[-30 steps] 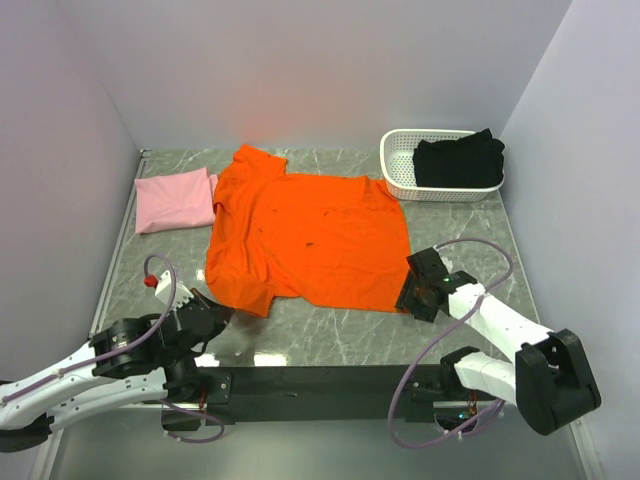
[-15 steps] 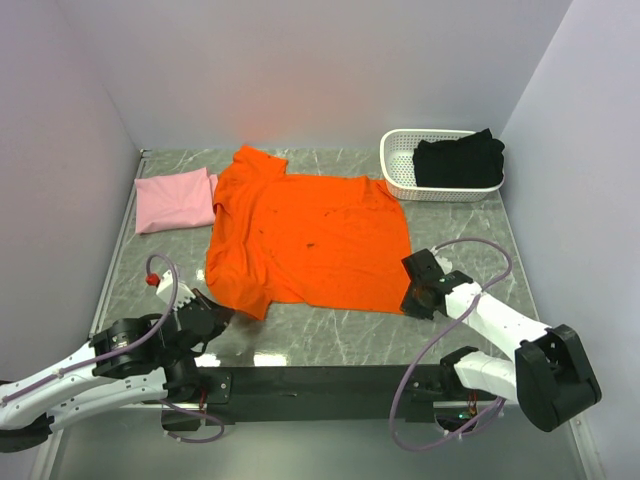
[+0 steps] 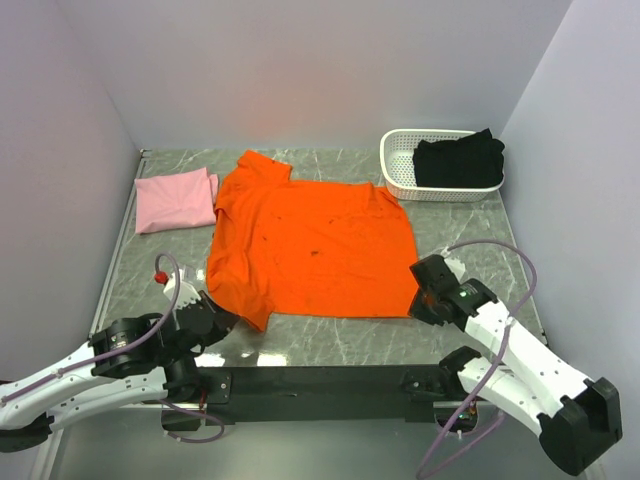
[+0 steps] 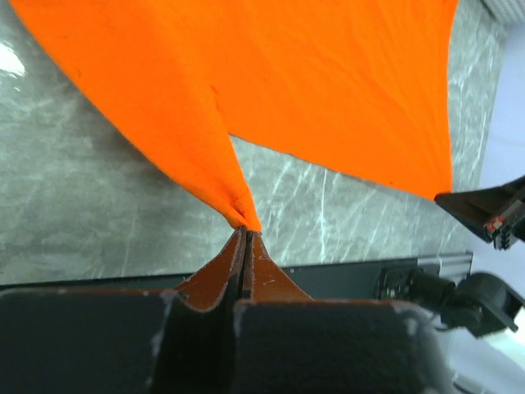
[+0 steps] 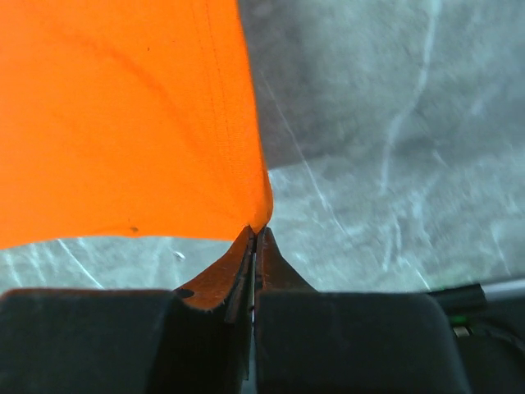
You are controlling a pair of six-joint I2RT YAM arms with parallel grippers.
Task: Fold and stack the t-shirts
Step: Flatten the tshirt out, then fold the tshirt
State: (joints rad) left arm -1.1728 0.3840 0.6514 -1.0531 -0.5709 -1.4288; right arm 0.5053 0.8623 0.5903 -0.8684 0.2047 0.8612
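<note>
Grey marble table (image 3: 340, 340), top view: orange t-shirt (image 3: 310, 245) spread centre; pink t-shirt (image 3: 175, 200) folded far left; black t-shirt (image 3: 458, 160) in white basket (image 3: 398, 175).
Left wrist view: left gripper (image 4: 244, 231) clamped on near-left corner.
Right wrist view: right gripper (image 5: 256, 233) clamped on near-right corner.

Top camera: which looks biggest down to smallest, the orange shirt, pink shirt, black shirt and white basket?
1. orange shirt, by far the largest.
2. white basket.
3. pink shirt and black shirt: they look about alike, so I won't rank one over the other.
</note>
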